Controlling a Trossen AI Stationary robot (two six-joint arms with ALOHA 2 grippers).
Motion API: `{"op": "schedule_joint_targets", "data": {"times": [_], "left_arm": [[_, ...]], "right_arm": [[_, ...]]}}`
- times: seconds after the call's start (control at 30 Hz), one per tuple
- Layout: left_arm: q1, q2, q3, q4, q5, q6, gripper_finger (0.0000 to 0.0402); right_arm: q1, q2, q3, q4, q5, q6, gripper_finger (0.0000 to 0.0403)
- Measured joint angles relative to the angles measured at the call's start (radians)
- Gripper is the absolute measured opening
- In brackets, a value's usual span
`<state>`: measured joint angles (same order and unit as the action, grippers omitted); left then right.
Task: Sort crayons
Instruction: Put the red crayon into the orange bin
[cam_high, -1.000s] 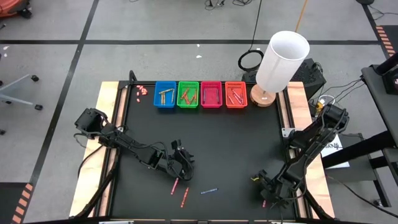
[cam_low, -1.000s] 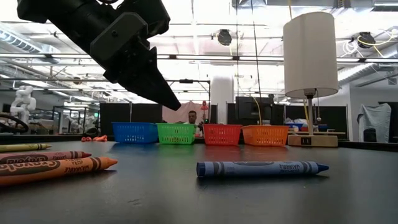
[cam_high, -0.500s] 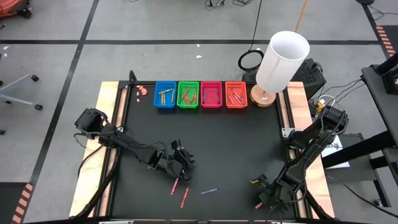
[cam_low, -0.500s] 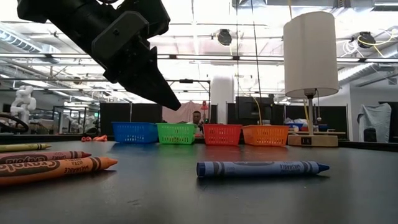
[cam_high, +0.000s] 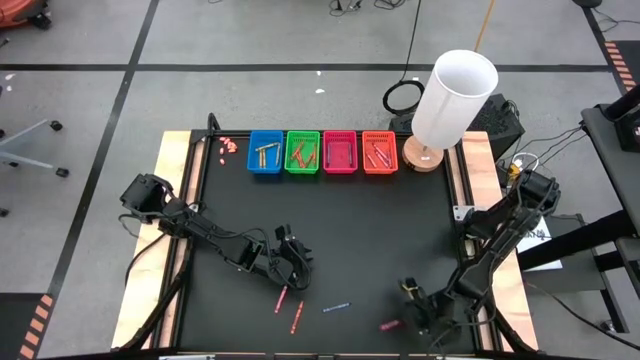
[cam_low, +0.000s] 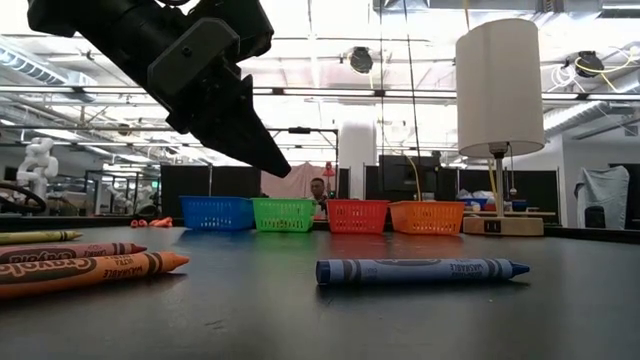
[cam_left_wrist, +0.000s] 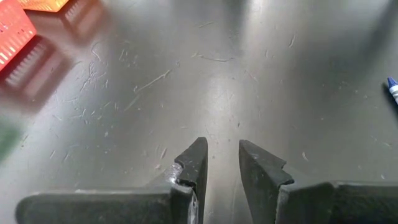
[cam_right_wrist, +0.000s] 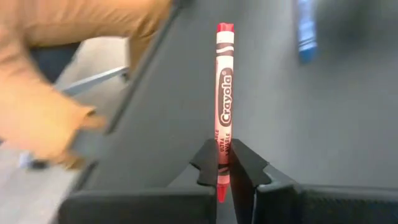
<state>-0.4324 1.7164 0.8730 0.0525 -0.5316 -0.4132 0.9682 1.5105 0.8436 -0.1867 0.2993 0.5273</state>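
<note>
Two fingers of the right gripper (cam_right_wrist: 224, 171) pinch one pink crayon (cam_right_wrist: 223, 93) by its end near the table's front edge, ready to carry, while the left gripper (cam_left_wrist: 219, 165) hangs slightly open and empty over other crayons (cam_high: 283, 299).

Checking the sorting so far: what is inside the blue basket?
In the high view the blue basket holds a few yellowish crayons lying on its floor. Their exact number is too small to tell, and the low view shows only its outer wall, not the contents.
</note>
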Motion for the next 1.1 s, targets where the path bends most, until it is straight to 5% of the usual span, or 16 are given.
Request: {"op": "schedule_joint_targets", "data": {"times": [0.53,0.97,1.1], "left_arm": [[0.000,0.000,0.000,-0.008,0.000,0.002,0.0089],[-0.005,0.000,0.000,-0.008,0.000,-0.018,0.0089],[0.003,0.000,0.000,-0.008,0.000,-0.017,0.0089]], "right_arm": [[-0.166,-0.248,-0.007,-0.147,0.207,-0.224,0.0002],[-0.250,-0.253,-0.205,0.270,0.282,-0.142,0.0002],[-0.275,-0.253,-0.222,0.274,0.300,-0.176,0.0002]]}}
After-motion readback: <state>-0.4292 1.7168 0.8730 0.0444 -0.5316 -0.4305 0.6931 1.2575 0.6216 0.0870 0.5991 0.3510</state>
